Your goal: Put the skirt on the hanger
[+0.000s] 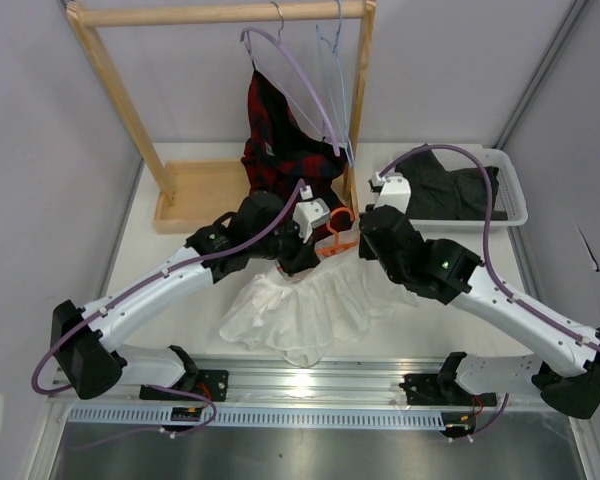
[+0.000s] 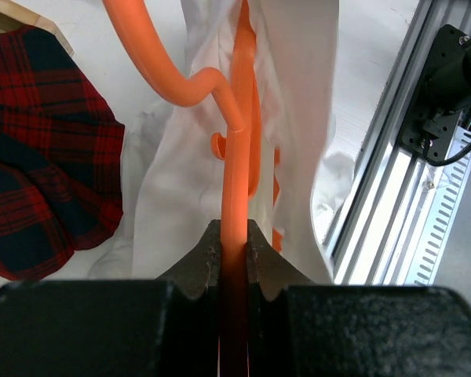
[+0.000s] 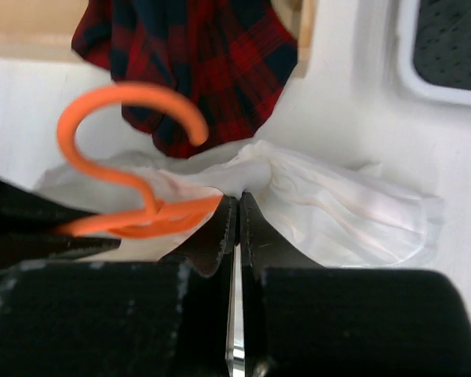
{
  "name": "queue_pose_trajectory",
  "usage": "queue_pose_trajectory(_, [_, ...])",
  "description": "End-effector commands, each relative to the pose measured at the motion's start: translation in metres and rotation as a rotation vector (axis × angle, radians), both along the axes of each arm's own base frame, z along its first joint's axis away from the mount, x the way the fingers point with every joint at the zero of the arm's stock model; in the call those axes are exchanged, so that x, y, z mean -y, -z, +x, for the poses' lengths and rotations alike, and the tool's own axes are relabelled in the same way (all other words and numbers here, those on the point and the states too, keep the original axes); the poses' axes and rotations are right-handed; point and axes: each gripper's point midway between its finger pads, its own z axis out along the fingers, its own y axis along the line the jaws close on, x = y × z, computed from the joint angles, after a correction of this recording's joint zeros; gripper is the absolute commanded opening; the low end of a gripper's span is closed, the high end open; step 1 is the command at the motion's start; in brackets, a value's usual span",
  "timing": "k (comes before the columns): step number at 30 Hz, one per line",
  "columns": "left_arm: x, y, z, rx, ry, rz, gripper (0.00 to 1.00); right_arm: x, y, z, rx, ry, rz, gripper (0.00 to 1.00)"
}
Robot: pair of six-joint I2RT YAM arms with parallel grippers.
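Orange hanger (image 2: pixel 237 157), clamped in the left pincer (image 2: pixel 234 255), is aligned up the frame, hook curving upper left. The white skirt (image 1: pixel 300 310) is spread on the counter (image 1: pixel 380 335) at centre, its top hidden by arms. The right pincer (image 3: pixel 237 216) is closed at its edge; grip unclear.

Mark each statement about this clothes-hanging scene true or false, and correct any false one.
1. The left jaws are shut on the orange hanger. True.
2. The plaid garment lies in the white tray. False: it hangs at the wooden rack; the tray holds a dark cloth.
3. The white skirt lies on the table between the two arms. True.
4. The orange hanger hangs from the rack's top rail. False: it is held low over the skirt; the rail carries a lilac hanger and a pale blue hanger.
5. The right jaws stand wide open. False: they are shut at the skirt's edge.
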Motion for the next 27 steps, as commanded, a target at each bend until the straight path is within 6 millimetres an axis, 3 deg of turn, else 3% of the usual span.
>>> queue_pose_trajectory(1, [-0.002, -0.048, -0.007, 0.089, 0.019, -0.105, 0.00, 0.022, -0.024, 0.013, 0.046, 0.089, -0.005, 0.00])
queue_pose_trajectory(12, [-0.016, -0.078, -0.008, 0.157, -0.051, -0.161, 0.00, 0.042, -0.004, 0.009, 0.004, 0.119, -0.018, 0.00])
queue_pose_trajectory(21, [-0.030, -0.087, -0.001, 0.211, -0.138, -0.171, 0.00, 0.022, -0.010, -0.004, 0.022, 0.025, 0.040, 0.03])
queue_pose_trajectory(24, [-0.036, -0.096, -0.004, 0.209, -0.160, -0.197, 0.00, 0.015, -0.010, -0.007, 0.023, -0.005, 0.053, 0.29])
queue_pose_trajectory(25, [-0.037, -0.104, -0.006, 0.219, -0.159, -0.212, 0.00, 0.014, -0.012, -0.007, 0.028, -0.007, 0.064, 0.45])
queue_pose_trajectory(27, [-0.037, -0.108, -0.015, 0.216, -0.123, -0.223, 0.00, 0.015, -0.015, -0.006, 0.033, -0.005, 0.064, 0.54])
